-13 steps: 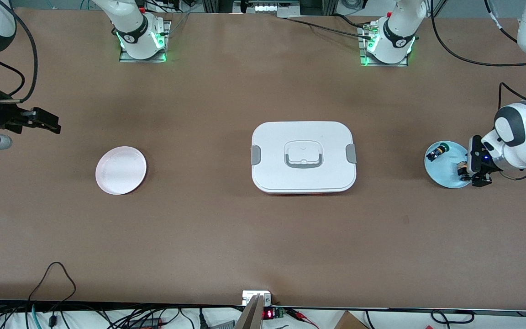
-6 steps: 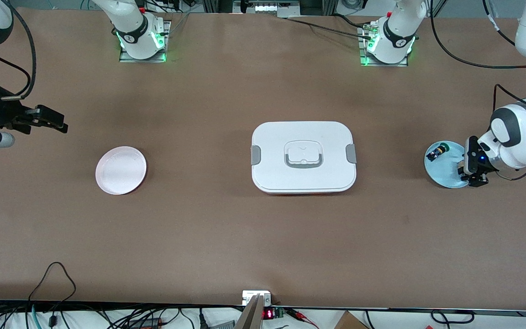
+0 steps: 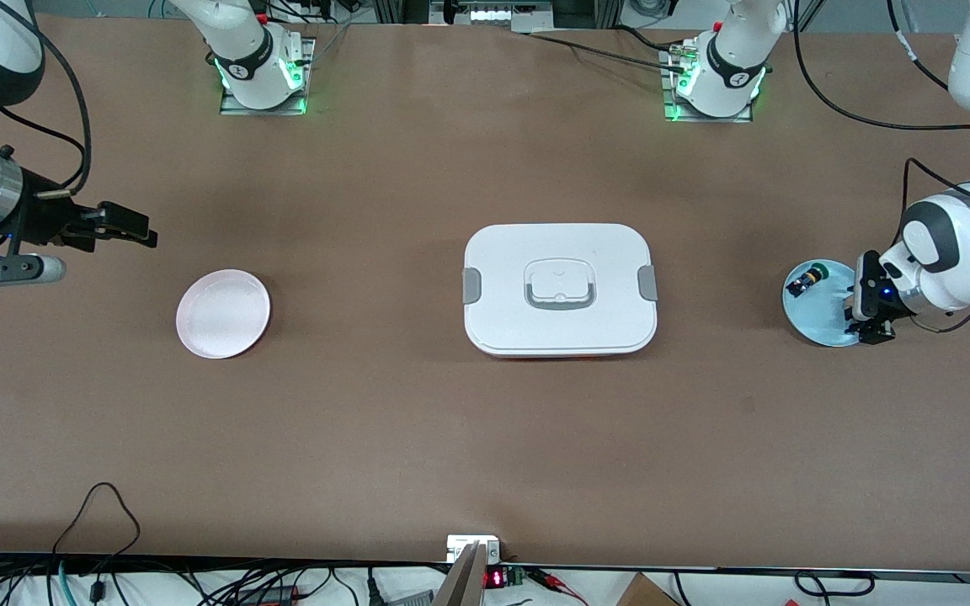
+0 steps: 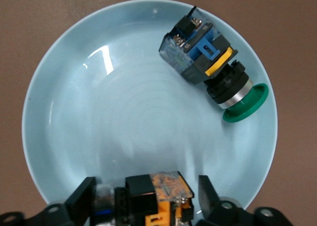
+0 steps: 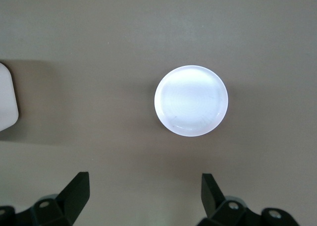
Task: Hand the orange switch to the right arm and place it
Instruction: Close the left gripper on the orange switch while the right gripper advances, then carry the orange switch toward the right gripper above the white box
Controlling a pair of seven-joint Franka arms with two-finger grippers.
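In the front view, the left gripper is down at the blue plate, at the left arm's end of the table. It is low over the right edge of the plate, as seen from the front camera. A part with a green cap lies on the same plate, a bit farther from that camera. A white box sits in the middle of the table. The right gripper is moving through the air over the table near the white plate, at the right arm's end. In the left wrist view, the orange switch lies on the blue plate, right between the 2 fingers. The fingers look open, 1 on each side of it, and not pressing it yet. In the right wrist view, the right gripper's fingers are wide open and hold nothing. I think the robot is at step 1, the pick-up. Next, the left fingers must squeeze the switch and lift it without bumping the green part.
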